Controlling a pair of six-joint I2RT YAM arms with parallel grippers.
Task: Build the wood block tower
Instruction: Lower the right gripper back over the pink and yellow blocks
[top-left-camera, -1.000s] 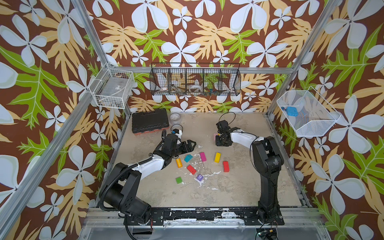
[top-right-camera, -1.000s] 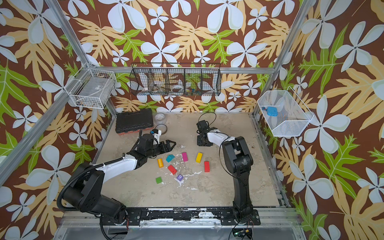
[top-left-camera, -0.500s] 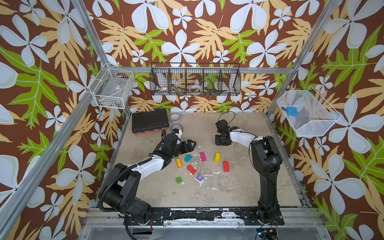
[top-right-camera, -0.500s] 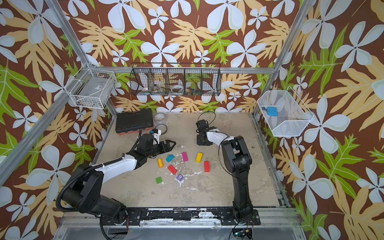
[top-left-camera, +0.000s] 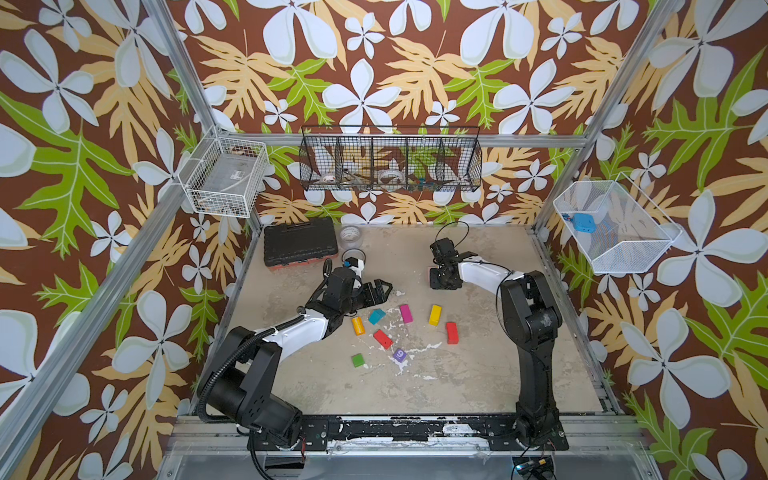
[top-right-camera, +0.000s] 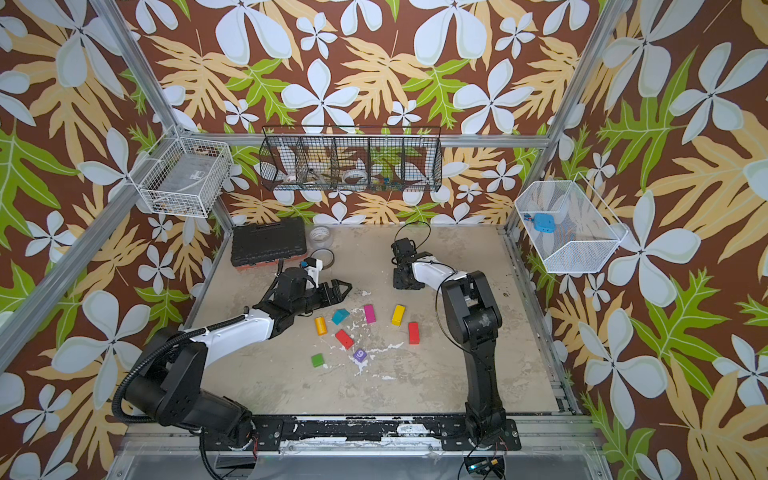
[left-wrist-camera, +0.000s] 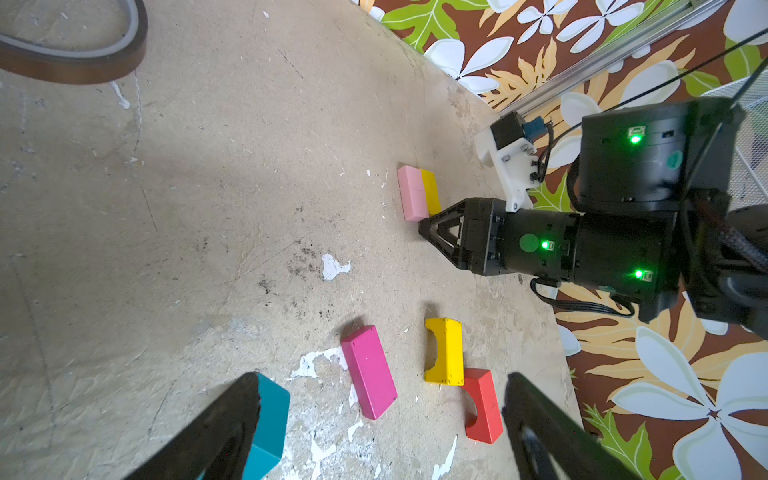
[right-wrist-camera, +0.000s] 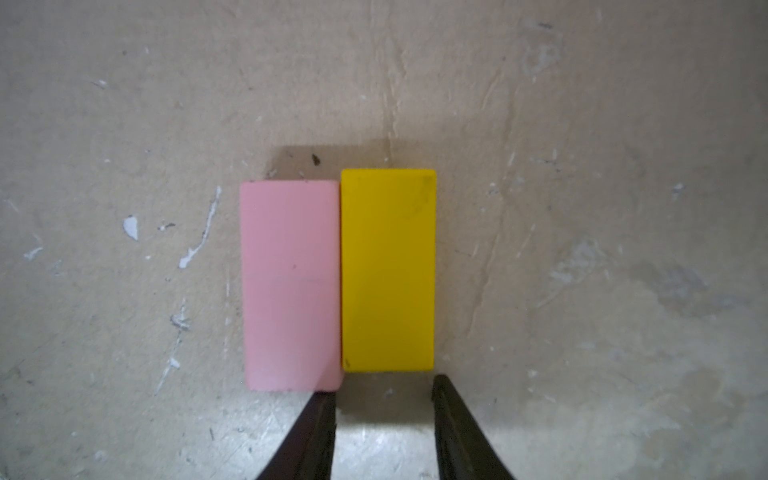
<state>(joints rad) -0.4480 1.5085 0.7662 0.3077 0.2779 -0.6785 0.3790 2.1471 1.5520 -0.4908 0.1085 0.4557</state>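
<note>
Only the right arm's budged since a second ago, slightly toward the back! Right gripper (right-wrist-camera: 384, 399) still hangs low, fingers (right-wrist-camera: 320, 424) parted and empty, tips at the end of the pink block (right-wrist-camera: 291, 286) and yellow block (right-wrist-camera: 388, 270). These are smooth flat bricks, touching side by side on the scuffed surface (right-wrist-camera: 124, 124), farther back than the loose magenta block (top-left-camera: 406, 313). Left gripper (top-left-camera: 382, 291) gapes wide, empty.

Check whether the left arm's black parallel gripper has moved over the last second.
No. The left gripper still hovers open in the same place, its fingertips the same gap from the teal roof-shaped wood block and the black plastic toolbox.
</note>
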